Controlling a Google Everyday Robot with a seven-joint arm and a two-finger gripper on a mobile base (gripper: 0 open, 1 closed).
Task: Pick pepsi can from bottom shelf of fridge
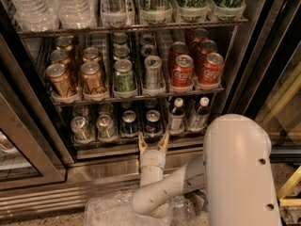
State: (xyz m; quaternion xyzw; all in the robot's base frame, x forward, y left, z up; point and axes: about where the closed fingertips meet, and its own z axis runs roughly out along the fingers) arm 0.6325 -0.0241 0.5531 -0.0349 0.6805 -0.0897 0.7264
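The fridge (244,55) stands open before me with wire racks of drinks. On the bottom shelf (117,142) two dark blue pepsi cans stand side by side, one at the left (129,123) and one at the right (152,122). My gripper (153,142) is just in front of the shelf's steel lip, below the right pepsi can. Its two tan fingers are spread apart and hold nothing. The white arm (235,173) fills the lower right.
Silver-grey cans (93,126) stand left of the pepsi cans, two small bottles (187,114) to their right. The rack above holds gold, green, silver and red Coca-Cola cans (195,69). A glass door (19,145) is at the left. Crumpled clear plastic (113,211) lies on the floor.
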